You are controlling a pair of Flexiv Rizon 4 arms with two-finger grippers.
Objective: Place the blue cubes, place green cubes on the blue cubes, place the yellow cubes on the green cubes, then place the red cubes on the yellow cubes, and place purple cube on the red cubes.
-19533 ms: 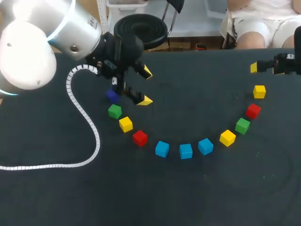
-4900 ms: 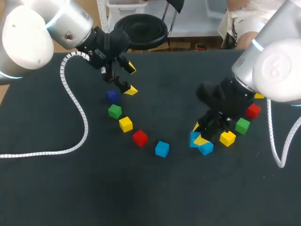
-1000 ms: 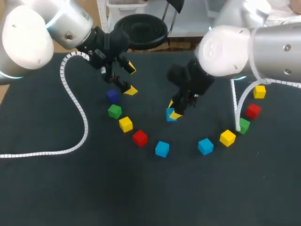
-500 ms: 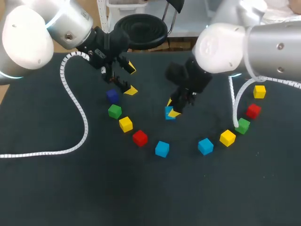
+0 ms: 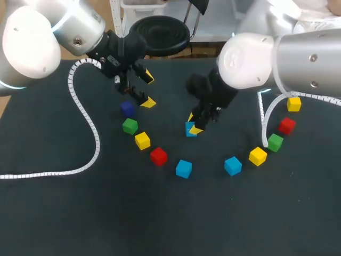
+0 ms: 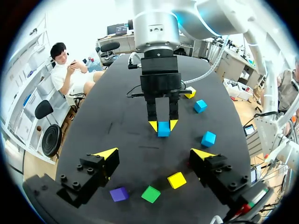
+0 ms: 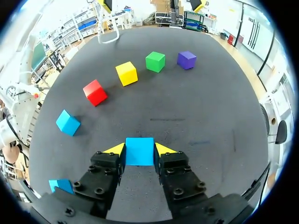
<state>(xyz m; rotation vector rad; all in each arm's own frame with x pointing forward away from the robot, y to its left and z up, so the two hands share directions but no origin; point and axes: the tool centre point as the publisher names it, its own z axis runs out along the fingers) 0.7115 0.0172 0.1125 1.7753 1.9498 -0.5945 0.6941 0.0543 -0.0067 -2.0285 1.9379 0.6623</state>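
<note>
Blue cube (image 5: 189, 130) is getting hauled toward the middle of the table (image 5: 170, 224) right now. From overhead, the right gripper (image 5: 192, 125) is pinching it from both sides. Over the last second it's been creeping toward roughly ten o'clock, well away from the arc it got pulled out of. So I'm guessing the very first blue placement is just getting going, and nothing is stacked yet. Can't tell if the cube is touching the cloth or hanging just over it. The left gripper (image 5: 148, 89) isn't budging, sitting spread and empty at about one o'clock of the purple cube (image 5: 127, 109). Counting it up, I'm getting three blues including the two loose blue cubes (image 5: 184, 168) (image 5: 233, 166), two green cubes (image 5: 129, 126) (image 5: 275, 142), three yellow cubes (image 5: 142, 141) (image 5: 258, 156) (image 5: 293, 103), two red cubes (image 5: 158, 156) (image 5: 286, 125) and that one purple. In the left wrist view, its own fingers are standing wide apart with nothing between them, and the held cube is hanging dead ahead at twelve o'clock. In the right wrist view, the cube is sitting snug between the yellow tips, with red, yellow, green and purple fanning out ahead from ten to one o'clock.
</note>
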